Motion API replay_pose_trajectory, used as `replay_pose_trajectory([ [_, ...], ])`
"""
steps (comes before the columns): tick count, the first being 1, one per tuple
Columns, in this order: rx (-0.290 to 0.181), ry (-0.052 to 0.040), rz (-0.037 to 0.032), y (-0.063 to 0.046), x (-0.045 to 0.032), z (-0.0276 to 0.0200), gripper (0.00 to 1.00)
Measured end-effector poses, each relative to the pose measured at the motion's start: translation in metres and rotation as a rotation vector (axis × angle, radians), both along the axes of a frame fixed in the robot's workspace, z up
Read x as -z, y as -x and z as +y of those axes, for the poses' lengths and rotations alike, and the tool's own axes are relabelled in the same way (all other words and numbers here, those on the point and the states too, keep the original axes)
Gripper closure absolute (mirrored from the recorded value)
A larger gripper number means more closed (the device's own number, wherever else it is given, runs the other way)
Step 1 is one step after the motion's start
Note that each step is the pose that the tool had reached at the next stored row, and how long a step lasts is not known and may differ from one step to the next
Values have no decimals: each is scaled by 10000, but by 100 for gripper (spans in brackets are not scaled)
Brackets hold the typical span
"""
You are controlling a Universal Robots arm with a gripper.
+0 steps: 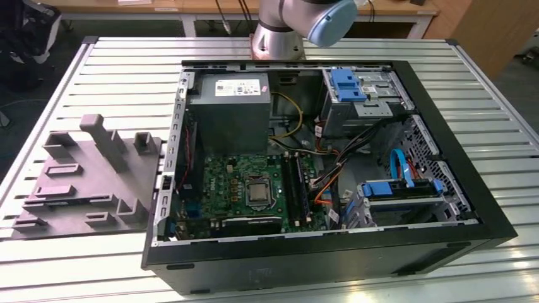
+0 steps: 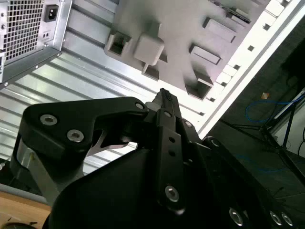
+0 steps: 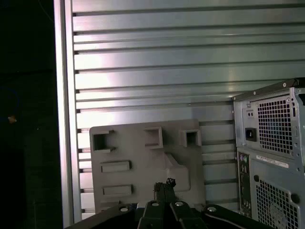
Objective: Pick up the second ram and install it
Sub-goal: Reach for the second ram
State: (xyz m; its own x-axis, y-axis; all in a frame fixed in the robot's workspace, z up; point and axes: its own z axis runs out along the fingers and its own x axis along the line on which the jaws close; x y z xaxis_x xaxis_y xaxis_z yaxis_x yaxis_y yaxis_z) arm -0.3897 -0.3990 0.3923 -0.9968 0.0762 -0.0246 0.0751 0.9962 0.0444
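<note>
Grey tray (image 3: 143,179): 1 | computer case (image 1: 337,259): 1 | tool (image 3: 164,184): 1, closed

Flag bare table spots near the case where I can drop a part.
Free: table slats beyond the tray, toward the far edge; the strip on the exterior view's right of the case. Crowded: inside the case, and the narrow tray-to-case gap.

Shiny ribbed metal table (image 1: 84,265), matt grey plastic tray (image 1: 84,189), matt black fingers (image 2: 165,112)

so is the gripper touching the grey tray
Apart. In the first wrist view the gripper hangs well above the grey tray, which lies on the slatted table far beneath.
</note>
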Motion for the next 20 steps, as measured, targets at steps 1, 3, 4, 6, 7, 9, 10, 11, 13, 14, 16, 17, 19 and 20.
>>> replay_pose_trajectory([
  [1,-1,0,1,41,0,0,90],
  [3,1,1,1,152,0,0,90],
  [4,1,0,0,183,1,0,90],
  [6,0,1,1,246,1,0,90],
  [7,0,1,0,279,1,0,90],
  [9,-1,0,0,340,2,0,90],
  [10,-1,1,1,372,1,0,90],
  [11,0,1,1,403,2,0,90],
  [13,1,0,-1,468,3,0,90],
  [14,1,0,0,499,2,0,90],
  [16,0,0,0,562,3,0,90],
  [17,1,0,0,593,3,0,90],
  [19,0,1,1,655,3,0,90],
  [20,0,1,1,686,3,0,90],
])
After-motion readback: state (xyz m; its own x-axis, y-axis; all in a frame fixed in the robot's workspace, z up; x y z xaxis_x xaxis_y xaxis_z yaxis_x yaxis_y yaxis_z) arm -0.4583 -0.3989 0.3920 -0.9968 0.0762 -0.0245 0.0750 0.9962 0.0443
